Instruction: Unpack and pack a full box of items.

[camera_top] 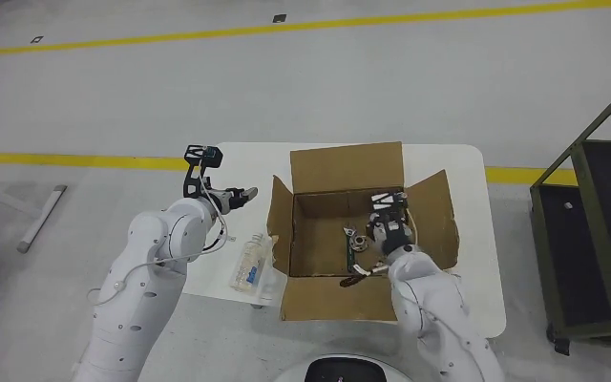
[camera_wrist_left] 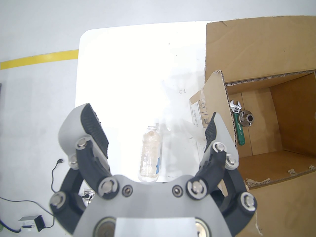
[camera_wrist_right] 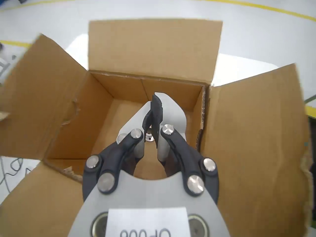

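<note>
The open box (camera_top: pixel 344 170) stood on the bench (camera_wrist_left: pixel 128 62) with a green-handled wrench (camera_wrist_left: pixel 239 127) and a metal hub (camera_wrist_left: pixel 247 118) side by side on its floor. A clear bottle (camera_wrist_left: pixel 149 154) lay on its side on the bench just beside the box. The wrench looked heavy, stiff and slick at its steel head, so mid-handle seemed the surest hold. The hub looked dense and apt to roll, the bottle light and crushable. The right jaws hung pressed together, empty, over the box; the left jaws stood wide above the bench.
</note>
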`<move>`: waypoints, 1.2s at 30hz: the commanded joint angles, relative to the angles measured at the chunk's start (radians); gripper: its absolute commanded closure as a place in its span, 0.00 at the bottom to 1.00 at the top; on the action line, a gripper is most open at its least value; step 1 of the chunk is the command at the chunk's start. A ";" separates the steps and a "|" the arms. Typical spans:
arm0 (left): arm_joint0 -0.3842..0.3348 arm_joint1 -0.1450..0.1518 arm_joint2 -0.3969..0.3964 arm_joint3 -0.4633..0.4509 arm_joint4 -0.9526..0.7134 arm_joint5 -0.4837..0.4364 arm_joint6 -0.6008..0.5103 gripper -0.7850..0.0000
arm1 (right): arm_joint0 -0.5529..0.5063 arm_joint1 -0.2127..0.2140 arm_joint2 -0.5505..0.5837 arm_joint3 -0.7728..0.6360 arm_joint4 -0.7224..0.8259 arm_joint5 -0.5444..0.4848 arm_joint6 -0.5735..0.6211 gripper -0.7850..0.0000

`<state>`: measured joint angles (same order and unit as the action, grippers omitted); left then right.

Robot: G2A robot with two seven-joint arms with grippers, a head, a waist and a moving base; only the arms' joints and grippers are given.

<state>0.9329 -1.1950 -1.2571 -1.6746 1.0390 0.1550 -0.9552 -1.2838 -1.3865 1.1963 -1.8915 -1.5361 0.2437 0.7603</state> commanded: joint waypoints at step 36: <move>0.020 0.010 -0.059 0.050 0.102 -0.019 0.117 0.00 | 0.407 -0.077 -0.118 0.617 0.233 0.043 0.318 1.00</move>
<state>0.9531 -1.1846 -1.3161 -1.6250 1.1407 0.1364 -0.8384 -0.8761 -1.4635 1.0778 -1.2735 -1.3021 0.2864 1.0784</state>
